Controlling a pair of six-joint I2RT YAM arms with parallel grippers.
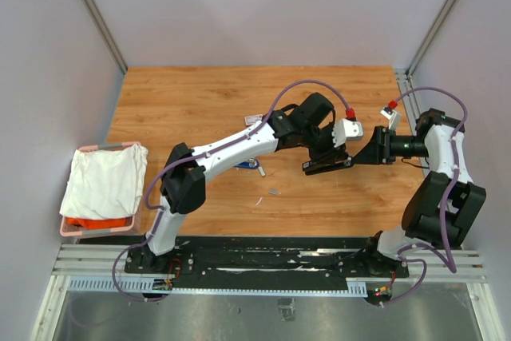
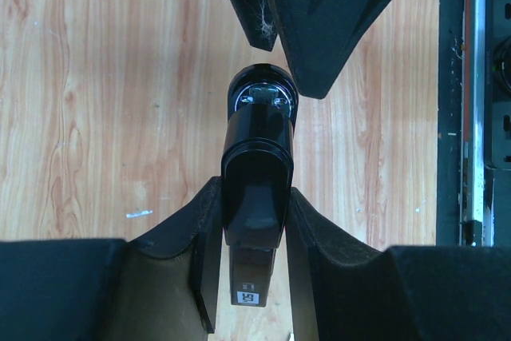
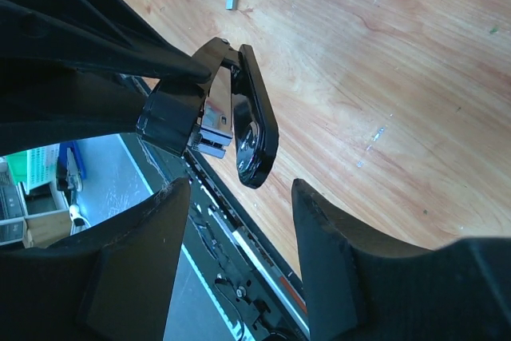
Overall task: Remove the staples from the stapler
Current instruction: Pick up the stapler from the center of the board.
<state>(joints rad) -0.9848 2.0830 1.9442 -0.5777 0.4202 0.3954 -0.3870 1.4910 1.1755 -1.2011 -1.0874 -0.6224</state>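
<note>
Black stapler: hanging above the table, being gripped by the left gripper.
Left gripper: clenching on the stapler's body.
Right gripper: standing spread, holding nothing, pointing at the stapler's front end.
Staples: lying as a short grey bar on the wooden table, apart from the stapler and both grippers.

stapler: in left pincer | right pincer: just right of it
</note>
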